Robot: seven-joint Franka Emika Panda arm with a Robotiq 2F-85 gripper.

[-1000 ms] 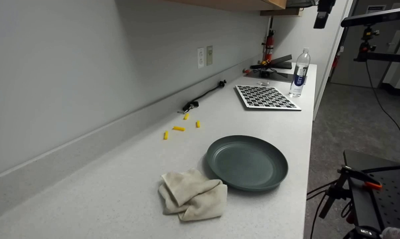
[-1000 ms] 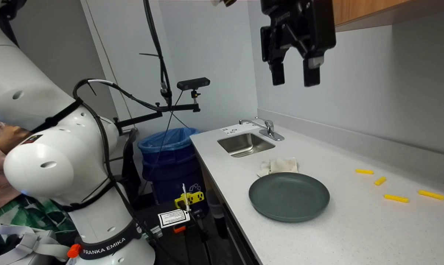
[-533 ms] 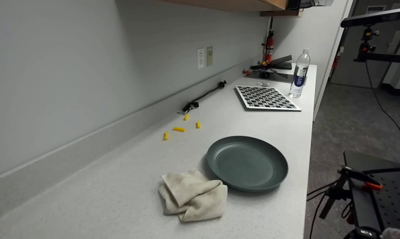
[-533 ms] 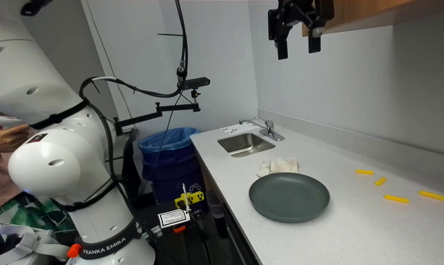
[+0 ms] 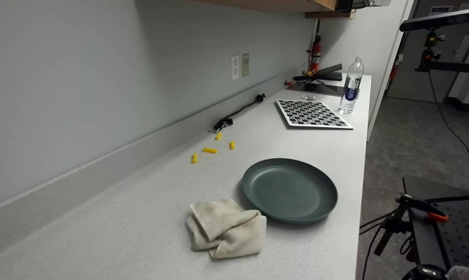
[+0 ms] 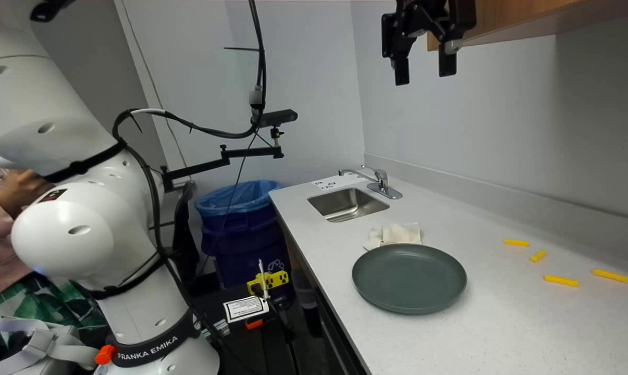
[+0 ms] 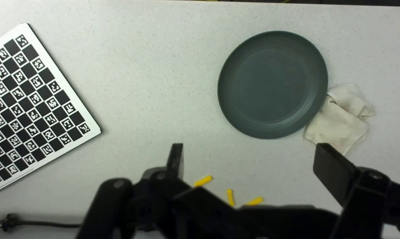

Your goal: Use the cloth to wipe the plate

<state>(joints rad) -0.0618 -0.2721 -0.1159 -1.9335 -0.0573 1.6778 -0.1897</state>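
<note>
A crumpled beige cloth (image 5: 228,231) lies on the white counter beside the dark green plate (image 5: 290,190), close against its edge. The cloth (image 6: 401,234) and plate (image 6: 410,279) also show in an exterior view, with the cloth partly behind the plate. In the wrist view the plate (image 7: 273,84) is beyond the fingertips, and the cloth (image 7: 337,124) is at its lower right, partly covered by the right finger. My gripper (image 6: 425,73) is open and empty, high above the counter. Its spread fingers also show in the wrist view (image 7: 249,146).
Several yellow sticks (image 5: 209,150) lie near the wall. A checkered board (image 5: 312,114) and a water bottle (image 5: 351,85) stand farther along. A sink (image 6: 347,204) with a faucet (image 6: 380,182) is at the counter's end. A wooden cabinet (image 6: 522,18) overhangs close to the gripper.
My gripper has risen from a second ago and is still moving slowly. It remains open. The cloth and plate have not moved.
</note>
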